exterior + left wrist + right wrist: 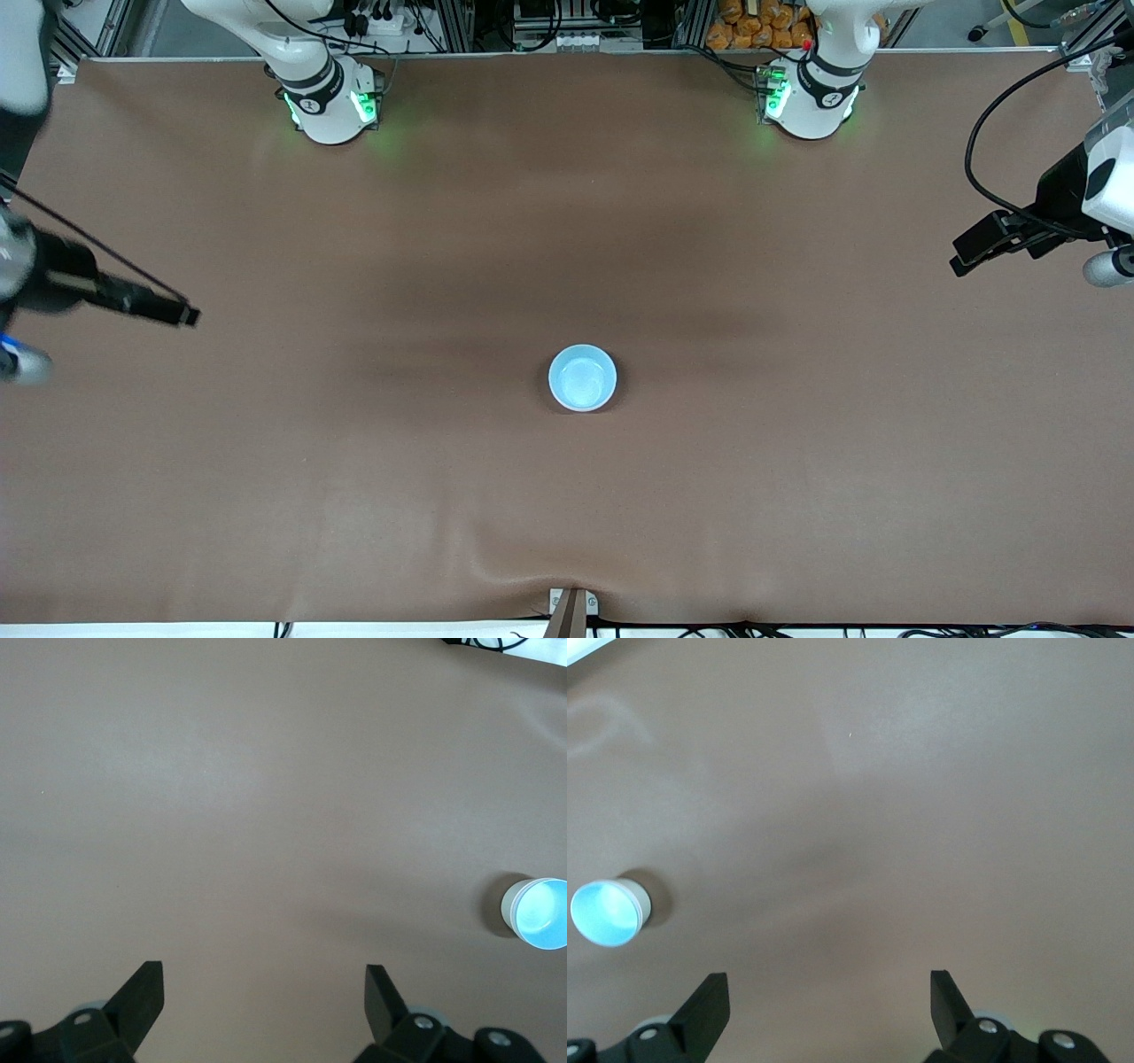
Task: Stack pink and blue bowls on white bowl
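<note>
A light sky-blue bowl (582,378) sits upright in the middle of the table, the only bowl top in sight. In the left wrist view the blue bowl (542,916) has a pale whitish outer wall (508,908) under its rim. The right wrist view shows the blue bowl (604,912) with the same whitish wall (641,897). No pink bowl shows. My left gripper (959,257) is open and empty over the left arm's end of the table; its fingers (264,979) stand wide apart. My right gripper (189,315) is open and empty over the right arm's end; its fingers (829,985) stand wide apart.
The brown table cover (354,496) is bare around the bowl. The two arm bases (330,102) (811,97) stand along the table's edge farthest from the front camera. A small metal bracket (571,607) sits at the edge nearest the front camera.
</note>
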Action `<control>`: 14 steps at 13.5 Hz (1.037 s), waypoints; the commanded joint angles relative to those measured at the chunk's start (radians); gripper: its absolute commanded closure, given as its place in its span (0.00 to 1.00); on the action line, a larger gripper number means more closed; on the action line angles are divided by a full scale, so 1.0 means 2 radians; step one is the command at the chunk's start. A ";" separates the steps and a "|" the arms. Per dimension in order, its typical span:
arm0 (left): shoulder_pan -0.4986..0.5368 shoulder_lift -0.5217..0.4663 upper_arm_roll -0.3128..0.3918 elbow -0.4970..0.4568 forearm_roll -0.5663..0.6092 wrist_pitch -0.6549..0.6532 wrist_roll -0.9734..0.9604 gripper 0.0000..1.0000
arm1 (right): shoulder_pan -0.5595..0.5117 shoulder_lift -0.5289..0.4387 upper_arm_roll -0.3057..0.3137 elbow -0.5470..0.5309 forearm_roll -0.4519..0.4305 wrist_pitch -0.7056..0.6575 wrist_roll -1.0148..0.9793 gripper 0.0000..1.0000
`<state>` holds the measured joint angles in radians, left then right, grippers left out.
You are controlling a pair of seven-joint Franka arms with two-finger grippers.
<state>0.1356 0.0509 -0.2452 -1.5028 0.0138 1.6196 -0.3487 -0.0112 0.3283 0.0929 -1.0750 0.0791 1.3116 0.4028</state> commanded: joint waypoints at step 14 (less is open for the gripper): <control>0.000 -0.004 -0.005 0.001 -0.005 0.013 0.028 0.00 | -0.006 -0.176 -0.004 -0.210 -0.063 0.076 -0.123 0.00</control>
<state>0.1308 0.0509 -0.2518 -1.5032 0.0121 1.6392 -0.2942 -0.0097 -0.0606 0.0783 -1.5479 -0.0208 1.4844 0.1808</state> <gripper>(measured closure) 0.000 0.000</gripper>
